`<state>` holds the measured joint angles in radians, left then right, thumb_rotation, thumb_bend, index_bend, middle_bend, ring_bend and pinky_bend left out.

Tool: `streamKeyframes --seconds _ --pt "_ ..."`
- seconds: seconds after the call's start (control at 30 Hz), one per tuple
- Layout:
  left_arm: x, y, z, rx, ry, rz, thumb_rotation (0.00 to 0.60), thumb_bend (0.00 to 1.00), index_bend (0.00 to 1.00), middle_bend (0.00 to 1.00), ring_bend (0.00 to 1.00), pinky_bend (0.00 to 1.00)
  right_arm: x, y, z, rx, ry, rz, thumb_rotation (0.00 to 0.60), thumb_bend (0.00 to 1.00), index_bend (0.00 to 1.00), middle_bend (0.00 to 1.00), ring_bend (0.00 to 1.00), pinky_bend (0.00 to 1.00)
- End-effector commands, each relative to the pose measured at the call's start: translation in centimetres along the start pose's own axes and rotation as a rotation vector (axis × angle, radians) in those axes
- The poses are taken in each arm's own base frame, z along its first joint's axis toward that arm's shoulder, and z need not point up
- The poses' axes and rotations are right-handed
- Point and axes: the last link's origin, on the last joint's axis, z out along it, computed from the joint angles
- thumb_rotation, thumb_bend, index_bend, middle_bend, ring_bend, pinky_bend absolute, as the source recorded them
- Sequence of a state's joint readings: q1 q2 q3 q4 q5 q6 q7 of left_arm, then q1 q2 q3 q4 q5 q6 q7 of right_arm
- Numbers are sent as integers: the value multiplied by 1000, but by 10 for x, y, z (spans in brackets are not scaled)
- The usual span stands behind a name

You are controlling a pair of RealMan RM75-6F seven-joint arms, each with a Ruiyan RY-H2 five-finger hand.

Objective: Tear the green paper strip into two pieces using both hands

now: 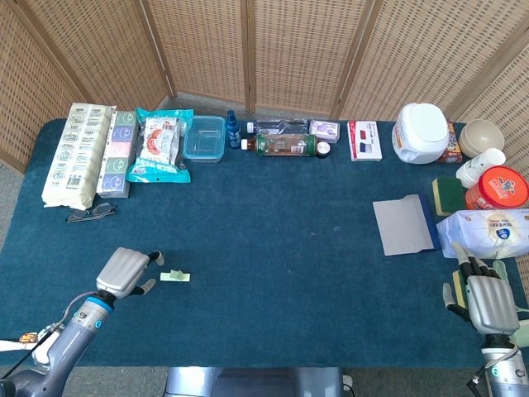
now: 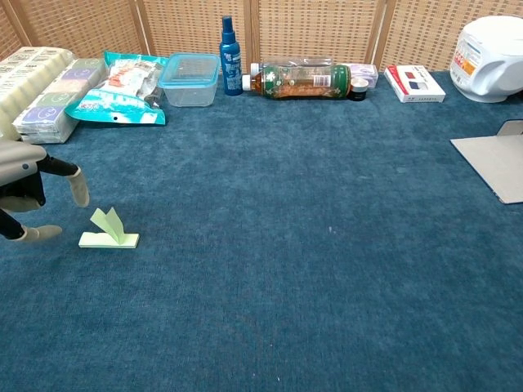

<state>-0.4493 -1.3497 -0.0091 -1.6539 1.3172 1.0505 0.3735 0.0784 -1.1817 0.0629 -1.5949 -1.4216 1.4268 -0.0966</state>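
A small folded green paper strip (image 1: 174, 275) lies on the blue cloth, one end sticking up (image 2: 109, 228). My left hand (image 1: 124, 271) hovers just left of it, fingers spread and apart, holding nothing; in the chest view only part of the left hand (image 2: 29, 188) shows at the left edge, with a fingertip close to the strip but not touching. My right hand (image 1: 484, 299) hovers at the table's near right corner, fingers extended, empty. It is out of the chest view.
Along the back edge stand packets (image 1: 78, 153), a snack bag (image 1: 159, 145), a clear box (image 1: 205, 137), a spray bottle (image 2: 231, 45) and a lying bottle (image 2: 298, 81). Glasses (image 1: 91, 212) lie left. A grey card (image 1: 402, 225) and a wipes pack (image 1: 488, 231) sit right.
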Motion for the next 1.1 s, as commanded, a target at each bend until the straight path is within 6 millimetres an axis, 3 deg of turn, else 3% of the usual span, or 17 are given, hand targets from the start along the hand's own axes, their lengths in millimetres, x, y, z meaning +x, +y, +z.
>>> streamKeyframes --seconds 0.03,1.1 --pt "-3 1 1 -2 -20 0 600 285 382 1000 1000 1000 -1 0 -1 -1 -3 0 509 524 0 178 250 388" --pt "-22 15 24 -17 -66 4 600 285 391 1000 1000 1000 -1 6 -6 -28 -2 6 508 524 0 178 251 389"
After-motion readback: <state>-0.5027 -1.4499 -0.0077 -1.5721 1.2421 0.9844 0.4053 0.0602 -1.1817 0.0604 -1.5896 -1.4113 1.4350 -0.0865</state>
